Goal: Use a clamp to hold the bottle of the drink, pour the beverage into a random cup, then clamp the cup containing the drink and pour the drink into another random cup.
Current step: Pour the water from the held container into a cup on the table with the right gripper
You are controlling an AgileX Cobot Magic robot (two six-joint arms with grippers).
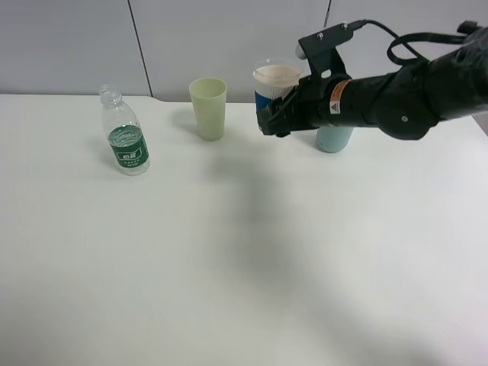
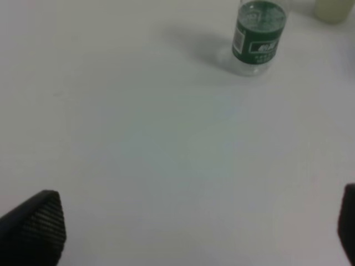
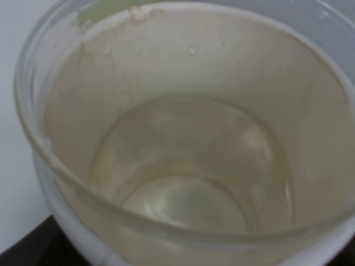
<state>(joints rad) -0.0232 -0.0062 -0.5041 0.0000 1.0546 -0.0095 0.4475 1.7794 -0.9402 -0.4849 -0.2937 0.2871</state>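
Observation:
The bottle of the drink stands upright at the table's left, also seen in the left wrist view. My right gripper is shut on the blue-sleeved paper cup, held upright off the table just right of the pale yellow-green tumbler. The right wrist view looks down into this cup, with clear beverage pooled at its bottom. My left gripper is open over bare table, well short of the bottle, with nothing between its fingertips.
A teal cup stands behind the right arm, partly hidden by it. The white table stretches bare across the front. A grey wall closes the back. The tumbler's base shows beyond the bottle in the left wrist view.

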